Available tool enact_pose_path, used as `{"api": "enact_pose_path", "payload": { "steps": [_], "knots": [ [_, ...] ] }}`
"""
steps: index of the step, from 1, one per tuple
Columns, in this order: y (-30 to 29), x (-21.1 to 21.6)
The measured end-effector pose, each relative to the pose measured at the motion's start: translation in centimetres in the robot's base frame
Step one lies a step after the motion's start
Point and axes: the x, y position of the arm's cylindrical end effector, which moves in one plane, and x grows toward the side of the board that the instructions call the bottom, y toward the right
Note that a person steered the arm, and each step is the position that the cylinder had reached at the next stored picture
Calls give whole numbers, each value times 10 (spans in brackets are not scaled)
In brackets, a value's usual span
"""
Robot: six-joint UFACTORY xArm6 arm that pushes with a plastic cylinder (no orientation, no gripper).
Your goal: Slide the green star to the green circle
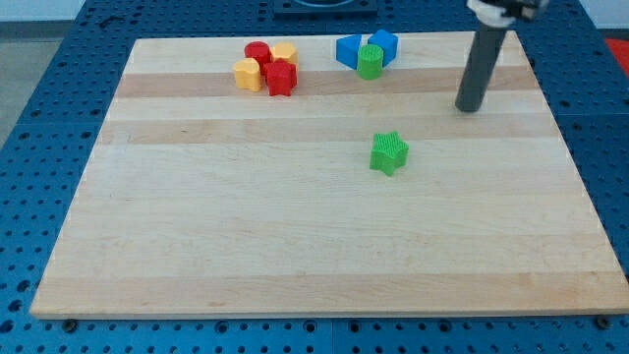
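Green star (388, 153) alone mid-table (295, 246), my tip (470, 107) up and to its right.

No jaws here, only a rod; my tip touches nothing. From the star, the green circle (370, 61) sits toward the view's top, between two blue blocks (347, 50).

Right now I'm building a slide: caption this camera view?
My tip waits right of and above the green star, which sits apart from the green circle between blue blocks.

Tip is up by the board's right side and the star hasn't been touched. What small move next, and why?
Probably bring my tip down the view, below the green star. The green circle lies above the star, slightly left, so the push must come from underneath.
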Motion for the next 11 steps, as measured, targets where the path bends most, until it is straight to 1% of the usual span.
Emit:
{"api": "enact_pose_path", "payload": {
  "steps": [1,2,3,4,7,11],
  "knots": [
    [1,76],
    [-51,133],
    [-105,120],
    [-120,87],
    [-129,18],
    [-144,-34]
  ]
}}
